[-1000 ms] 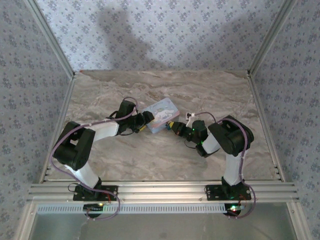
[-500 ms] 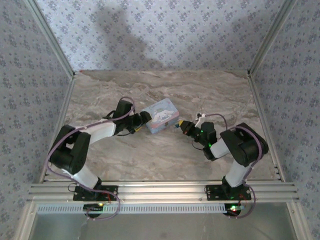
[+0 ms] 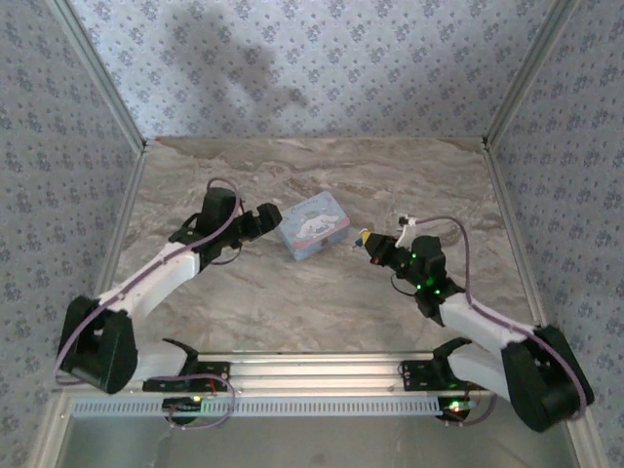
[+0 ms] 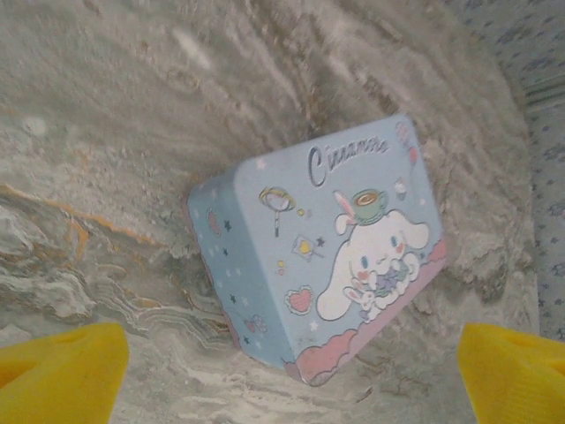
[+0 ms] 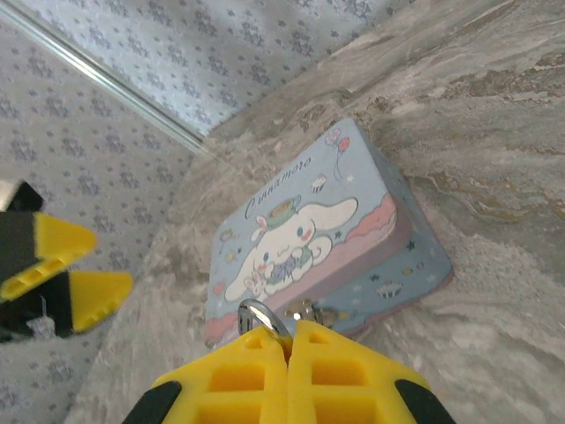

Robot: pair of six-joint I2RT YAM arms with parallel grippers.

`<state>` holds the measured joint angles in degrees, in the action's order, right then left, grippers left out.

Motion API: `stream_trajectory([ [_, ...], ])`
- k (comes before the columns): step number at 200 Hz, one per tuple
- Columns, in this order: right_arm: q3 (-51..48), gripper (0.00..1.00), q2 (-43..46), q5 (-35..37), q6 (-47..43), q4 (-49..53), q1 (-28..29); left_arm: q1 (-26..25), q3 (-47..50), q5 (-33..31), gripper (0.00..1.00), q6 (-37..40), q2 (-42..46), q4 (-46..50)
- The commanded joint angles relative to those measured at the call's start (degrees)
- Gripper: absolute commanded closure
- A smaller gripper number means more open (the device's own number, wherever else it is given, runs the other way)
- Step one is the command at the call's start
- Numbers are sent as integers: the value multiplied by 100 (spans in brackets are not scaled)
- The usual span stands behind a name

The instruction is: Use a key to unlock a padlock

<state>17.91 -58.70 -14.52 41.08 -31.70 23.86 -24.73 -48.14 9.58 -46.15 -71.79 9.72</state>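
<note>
Left gripper (image 3: pixel 262 220) spread wide, just beside the tin (image 3: pixel 313 225) mid-table (image 3: pixel 322 302). Right gripper (image 5: pixel 290 336) pinched on a small silver loop (image 5: pixel 254 314); the rest of it is hidden.

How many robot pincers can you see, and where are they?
2. The left pincer, open, sits just left of the blue tin. The right pincer, shut on a small metal loop, is to the tin's right, apart from it.
</note>
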Motion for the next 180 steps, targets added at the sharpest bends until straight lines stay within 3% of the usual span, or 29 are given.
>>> stream_trajectory([
  [1, 287, 100, 646, -166, -379, 1851, -14, 43, 288, -394, 4, 434, 528, 312],
  [31, 534, 100, 1232, -332, -311, 3365, 50, 22, 700, -508, 4, 616, 1206, 279],
  [71, 687, 100, 1362, -413, -325, 4554, 351, 23, 1279, -715, 4, 546, 1883, 246],
  [108, 565, 100, 973, -260, -410, 4666, 747, 32, 1403, -813, 4, 560, 2063, 400],
  [180, 880, 99, -724, -185, -687, 4225, 1330, 30, 1379, -844, 4, 549, 2068, 465],
])
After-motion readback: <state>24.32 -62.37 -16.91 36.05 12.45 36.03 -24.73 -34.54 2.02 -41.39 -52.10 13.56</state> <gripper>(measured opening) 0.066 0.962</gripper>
